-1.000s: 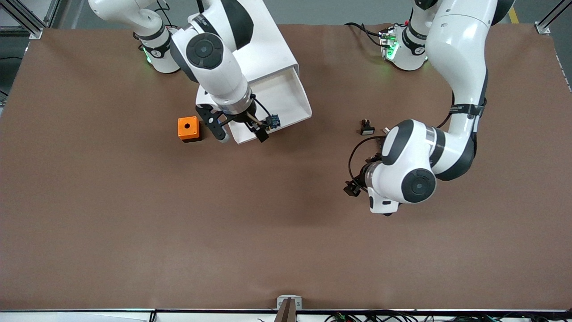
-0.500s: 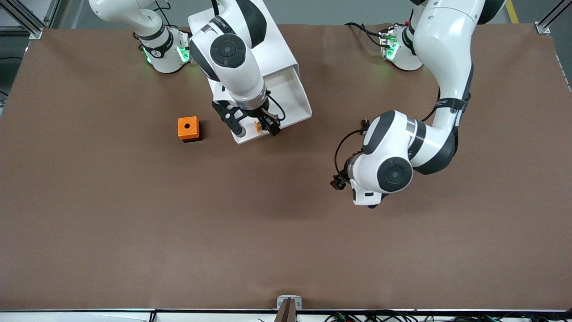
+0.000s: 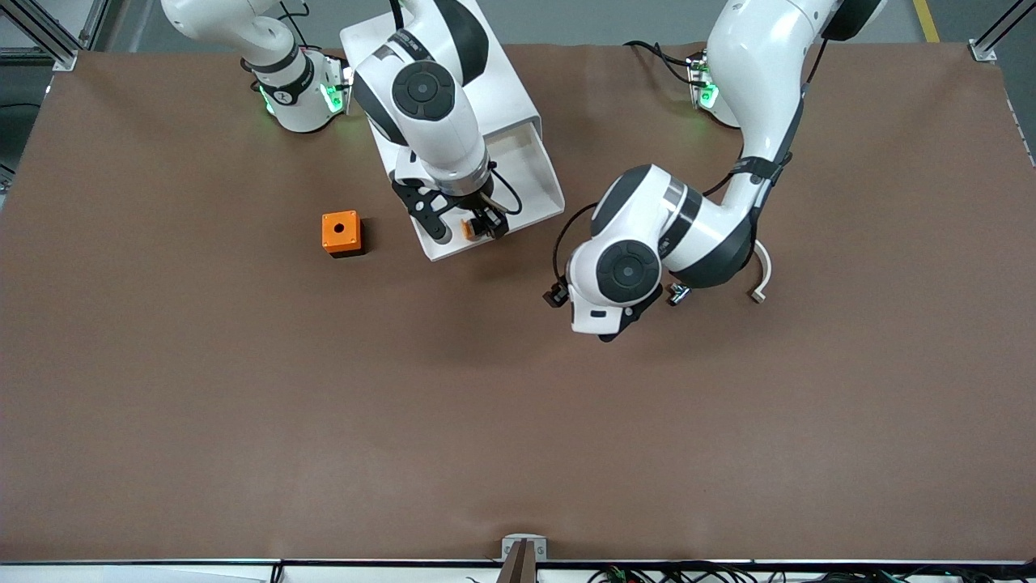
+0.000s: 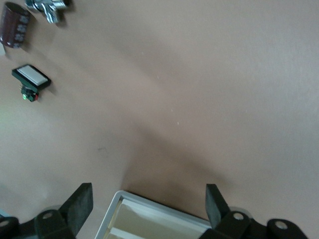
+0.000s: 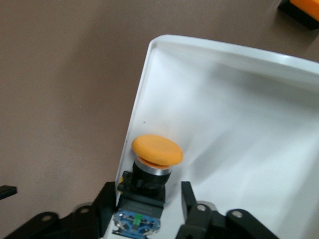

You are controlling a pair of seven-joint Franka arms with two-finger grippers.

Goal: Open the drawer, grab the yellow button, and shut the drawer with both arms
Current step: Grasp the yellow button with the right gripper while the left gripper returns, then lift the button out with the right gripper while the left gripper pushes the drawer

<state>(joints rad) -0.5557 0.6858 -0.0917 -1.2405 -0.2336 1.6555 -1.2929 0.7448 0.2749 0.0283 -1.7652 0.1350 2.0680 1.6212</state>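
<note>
The drawer stands pulled out of the white cabinet toward the front camera. The button lies in it against the front lip, its orange cap, black middle and blue block plain in the right wrist view. My right gripper is down in the drawer with its fingers astride the button's black body. One finger touches it and a narrow gap shows at the other. My left gripper hangs open and holds nothing, over the table toward the left arm's end of the drawer.
An orange cube with a round hole sits on the table beside the drawer, toward the right arm's end. Near the left arm lie a white-capped black button, a dark cylinder and a small metal part.
My right gripper moved in over the drawer's front, came down and narrowed its fingers around the button. My left arm swung across the table toward the drawer, still open.
</note>
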